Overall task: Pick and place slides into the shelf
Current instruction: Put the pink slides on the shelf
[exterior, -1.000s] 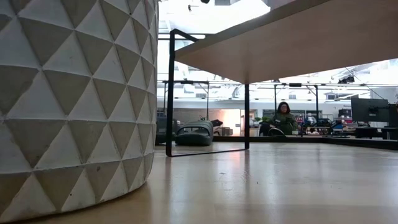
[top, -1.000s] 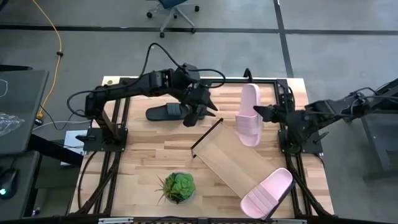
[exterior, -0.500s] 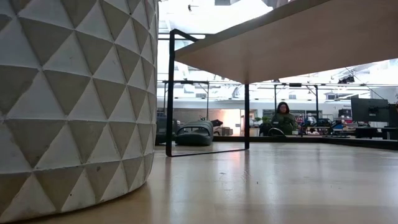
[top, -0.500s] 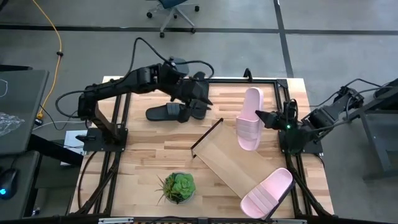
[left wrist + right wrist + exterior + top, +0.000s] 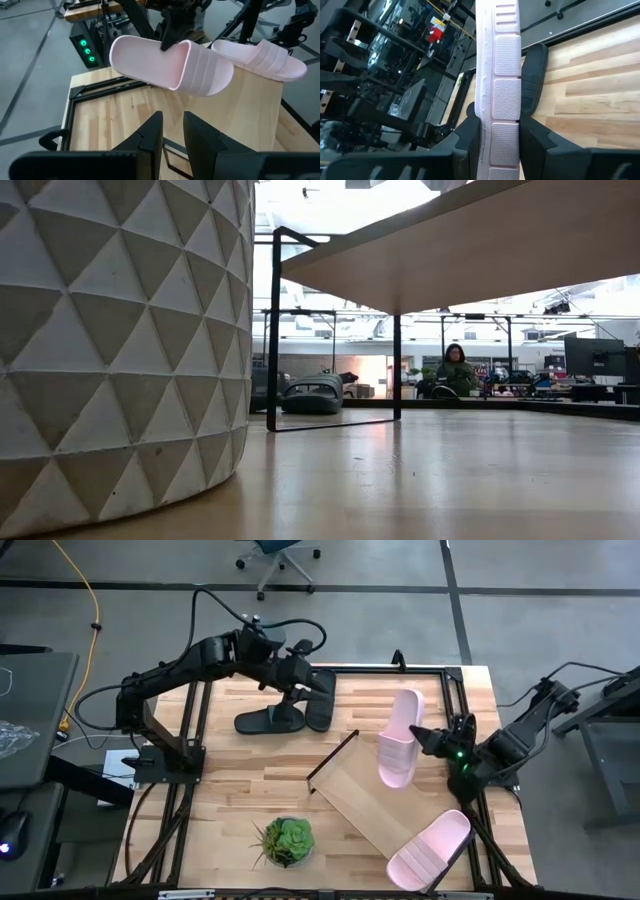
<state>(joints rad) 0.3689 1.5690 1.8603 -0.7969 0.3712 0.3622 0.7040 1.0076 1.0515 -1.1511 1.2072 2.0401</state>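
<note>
High view: right gripper (image 5: 424, 739) clamped on the edge of a pink slide (image 5: 400, 737), which hangs above the table (image 5: 230, 790) near its right edge, partly over the far end of the shelf (image 5: 370, 802). Right wrist view confirms it: both fingers (image 5: 470, 137) pinch the sole, tread side showing. Slide's long axis runs from the far edge toward the near edge, strap end toward the near side and slightly inward; it rides roughly flat, footbed up.

Left gripper (image 5: 298, 681) hovers near the far edge with a black slide (image 5: 320, 700) directly under it; its jaws stand almost together with a narrow gap and nothing visibly between them (left wrist view). It does not touch the black slide. Second black slide (image 5: 268, 721) lies just beside the first, long axis along the far edge.

Second pink slide (image 5: 430, 848) rests on the shelf's near-right end. Shelf lies diagonally, far-centre to near-right corner.

Step in hand, as I judge: carrying the held pink slide to the shelf. Next move calls for lowering it onto bare board short of the other pink slide, then releasing.
</note>
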